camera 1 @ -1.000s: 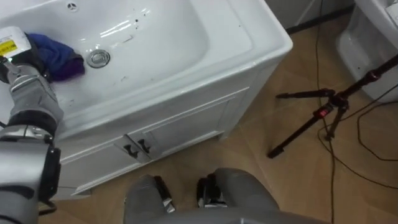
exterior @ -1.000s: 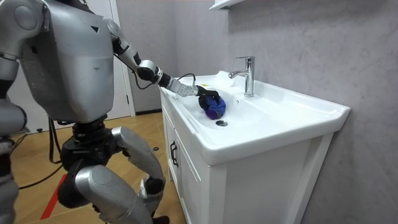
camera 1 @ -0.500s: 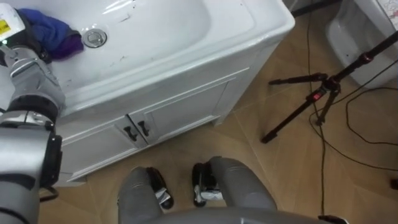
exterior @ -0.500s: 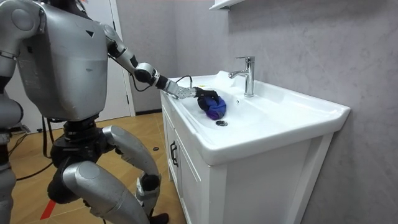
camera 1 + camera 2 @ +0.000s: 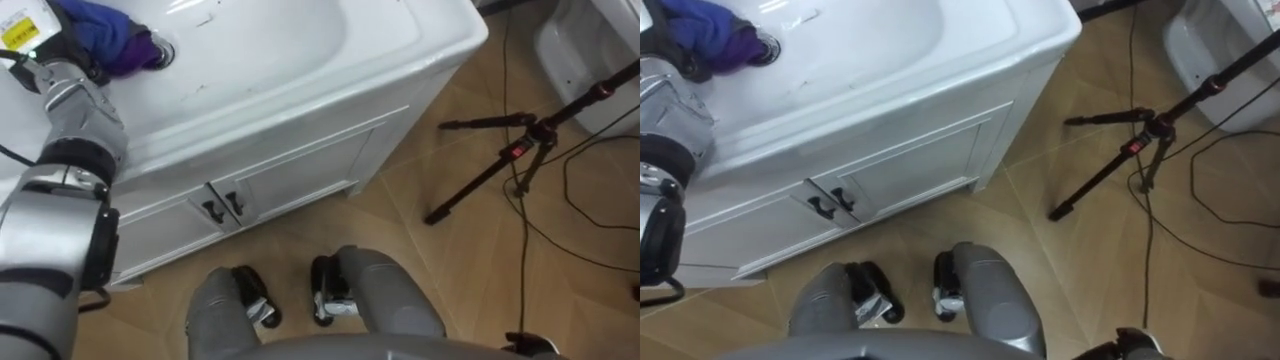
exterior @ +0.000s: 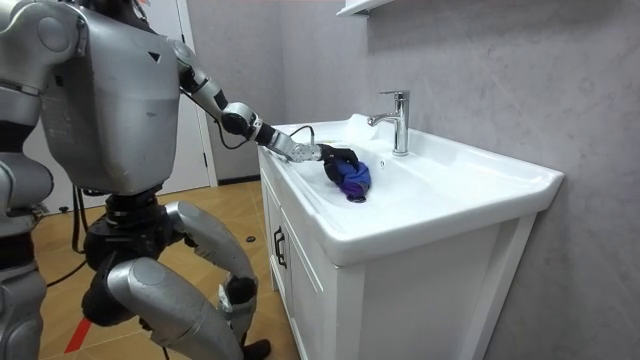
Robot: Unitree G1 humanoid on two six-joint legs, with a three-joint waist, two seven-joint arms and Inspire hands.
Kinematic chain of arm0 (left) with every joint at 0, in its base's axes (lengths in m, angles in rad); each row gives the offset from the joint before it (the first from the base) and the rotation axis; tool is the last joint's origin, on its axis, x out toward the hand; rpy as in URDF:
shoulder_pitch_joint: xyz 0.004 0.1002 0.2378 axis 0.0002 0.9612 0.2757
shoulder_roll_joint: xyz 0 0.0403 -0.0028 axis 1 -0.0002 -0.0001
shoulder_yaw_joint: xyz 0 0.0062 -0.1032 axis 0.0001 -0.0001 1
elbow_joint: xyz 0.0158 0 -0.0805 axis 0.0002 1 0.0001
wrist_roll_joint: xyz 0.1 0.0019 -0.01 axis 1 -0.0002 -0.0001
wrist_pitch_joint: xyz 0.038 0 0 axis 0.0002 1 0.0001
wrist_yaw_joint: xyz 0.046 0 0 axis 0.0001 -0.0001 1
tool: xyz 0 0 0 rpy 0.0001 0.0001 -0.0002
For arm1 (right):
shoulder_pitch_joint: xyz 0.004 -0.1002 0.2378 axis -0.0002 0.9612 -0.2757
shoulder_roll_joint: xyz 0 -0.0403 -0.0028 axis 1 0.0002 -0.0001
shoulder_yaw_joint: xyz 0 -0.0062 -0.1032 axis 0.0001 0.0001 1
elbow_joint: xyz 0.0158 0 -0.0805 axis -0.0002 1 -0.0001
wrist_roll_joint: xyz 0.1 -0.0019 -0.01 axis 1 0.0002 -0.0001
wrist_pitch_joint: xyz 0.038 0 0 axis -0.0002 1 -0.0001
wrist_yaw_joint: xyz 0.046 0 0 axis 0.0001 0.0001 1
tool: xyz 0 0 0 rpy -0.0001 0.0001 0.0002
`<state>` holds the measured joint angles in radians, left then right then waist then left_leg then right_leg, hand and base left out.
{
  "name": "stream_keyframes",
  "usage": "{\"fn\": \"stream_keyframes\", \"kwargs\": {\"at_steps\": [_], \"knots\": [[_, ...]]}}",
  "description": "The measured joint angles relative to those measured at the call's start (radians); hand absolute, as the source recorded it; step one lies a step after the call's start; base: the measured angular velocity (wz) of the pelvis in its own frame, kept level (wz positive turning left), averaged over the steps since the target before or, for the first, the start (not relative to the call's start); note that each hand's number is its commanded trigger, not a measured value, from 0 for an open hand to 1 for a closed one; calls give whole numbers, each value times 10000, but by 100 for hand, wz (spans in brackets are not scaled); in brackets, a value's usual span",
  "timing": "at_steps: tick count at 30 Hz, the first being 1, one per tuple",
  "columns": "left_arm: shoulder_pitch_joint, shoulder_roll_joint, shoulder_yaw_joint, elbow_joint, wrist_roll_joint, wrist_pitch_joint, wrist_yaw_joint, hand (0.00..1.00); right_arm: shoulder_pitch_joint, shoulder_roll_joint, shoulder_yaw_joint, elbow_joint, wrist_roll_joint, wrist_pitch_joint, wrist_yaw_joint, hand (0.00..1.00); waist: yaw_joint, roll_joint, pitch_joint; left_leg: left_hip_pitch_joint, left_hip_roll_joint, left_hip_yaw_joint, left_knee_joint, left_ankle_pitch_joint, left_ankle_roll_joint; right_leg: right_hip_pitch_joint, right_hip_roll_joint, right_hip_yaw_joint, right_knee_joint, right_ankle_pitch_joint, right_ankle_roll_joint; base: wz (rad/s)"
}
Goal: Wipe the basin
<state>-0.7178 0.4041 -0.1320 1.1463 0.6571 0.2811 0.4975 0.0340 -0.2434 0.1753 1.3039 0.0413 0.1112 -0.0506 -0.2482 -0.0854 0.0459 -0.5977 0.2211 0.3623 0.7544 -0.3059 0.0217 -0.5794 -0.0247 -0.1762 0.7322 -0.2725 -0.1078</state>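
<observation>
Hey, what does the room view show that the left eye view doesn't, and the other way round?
The room view's own: the chrome tap at the back of the basin, the grey wall behind it, and the robot's whole stance, knees bent, before the cabinet. The left eye view's own: a black tripod standing to the robot's right of the cabinet. Shared: the white basin, the cabinet under it, and the left hand gripping the blue cloth inside the bowl.
</observation>
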Motion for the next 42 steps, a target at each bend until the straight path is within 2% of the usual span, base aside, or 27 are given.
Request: {"fn": "stream_keyframes", "kwargs": {"at_steps": [4,7,9,13,15,18,20,28,33,35,40,42], "knots": [[-113,-288,-139,-94,-81,1,-77,100,-53,0,48,10,276,2,0,0,-200,33,-5,-25,69,73,33,0,1,-32,26,26,-4,-1,4,0],[-370,-679,-306,-94,-681,-46,-86,100,-41,3,623,-6,373,-3,5,0,-268,52,4,-38,101,188,20,0,0,-134,31,123,-2,5,14,-9],[-504,-943,-310,-92,-1214,-253,-15,100,-67,22,812,-45,346,-16,10,0,-329,60,15,-32,97,245,24,0,1,-187,73,256,17,37,55,-18],[-607,-1078,-345,-94,-1964,-758,25,100,-164,-9,782,43,320,-113,101,0,-637,69,13,-27,91,386,57,-7,12,-293,36,368,162,45,78,-5],[-693,-1121,-382,-104,-1975,-835,10,100,-238,6,783,165,323,-127,236,0,-782,125,14,-77,80,390,59,-7,13,-342,11,357,170,41,84,2],[-948,-1422,-390,-103,-1971,-958,-2,100,-326,-21,774,243,327,-125,441,0,-814,170,45,-66,83,428,60,-7,13,-365,-1,372,184,40,87,-1],[-998,-1491,-421,-103,-1971,-1092,-39,100,-340,-21,773,237,327,-191,494,0,-827,189,57,-60,83,436,59,-7,13,-368,-1,378,192,41,87,0],[-997,-1480,-492,-103,-1959,-1194,-96,100,-305,-107,754,239,326,-249,671,0,-958,382,97,25,95,553,22,-7,13,-374,-26,408,246,41,87,0],[-1014,-1399,-492,-105,-1959,-1191,-376,100,-240,-226,447,226,323,-254,770,0,-1016,390,91,323,50,787,-107,-7,13,-294,-55,619,327,22,102,-9],[-1014,-1401,-501,-138,-1943,-1186,-498,100,-226,-347,377,206,319,-264,753,0,-1016,397,88,450,-59,784,-216,-7,13,-222,-62,722,315,15,114,-9],[-1014,-1346,-588,-252,-1683,-1168,-849,100,-177,-367,351,164,-165,-266,746,0,-1024,419,76,714,-4,984,-270,-8,15,-57,-32,824,321,-45,140,-6],[-1013,-1213,-626,-252,-1338,-1155,-998,100,-155,-368,315,165,-291,-245,751,0,-1025,423,80,833,-19,1003,-279,-9,17,85,-45,834,331,-77,140,-5]]}}
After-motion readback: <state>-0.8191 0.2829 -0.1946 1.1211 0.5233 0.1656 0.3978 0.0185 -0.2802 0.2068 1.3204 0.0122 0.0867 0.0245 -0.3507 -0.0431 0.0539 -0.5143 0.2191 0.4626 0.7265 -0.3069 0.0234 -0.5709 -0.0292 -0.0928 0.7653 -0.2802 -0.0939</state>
